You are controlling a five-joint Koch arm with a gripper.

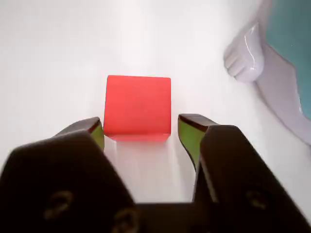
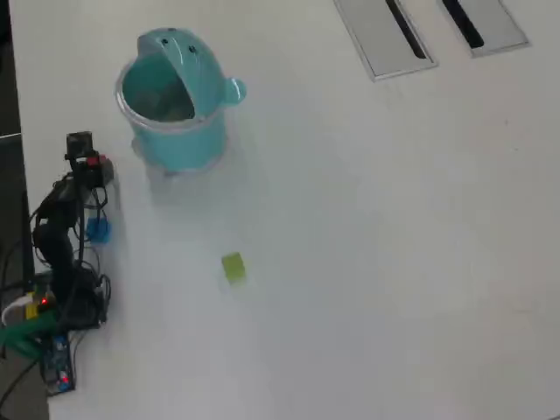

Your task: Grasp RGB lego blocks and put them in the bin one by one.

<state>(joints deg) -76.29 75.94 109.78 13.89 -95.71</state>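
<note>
A red lego block rests on the white table, its near edge level with the tips of my gripper. The jaws stand open, one green-lined fingertip on each side of the block with small gaps. In the overhead view my gripper is at the left edge, and only a sliver of the red block shows beside it. The blue block lies partly under the arm. The yellowish green block lies alone further right. The teal bin stands with its lid up, close to the gripper.
The bin's teal wall and its white foot fill the wrist view's upper right, close to the right jaw. The arm's base and cables sit at the overhead view's left edge. Two grey slotted panels lie at the top right.
</note>
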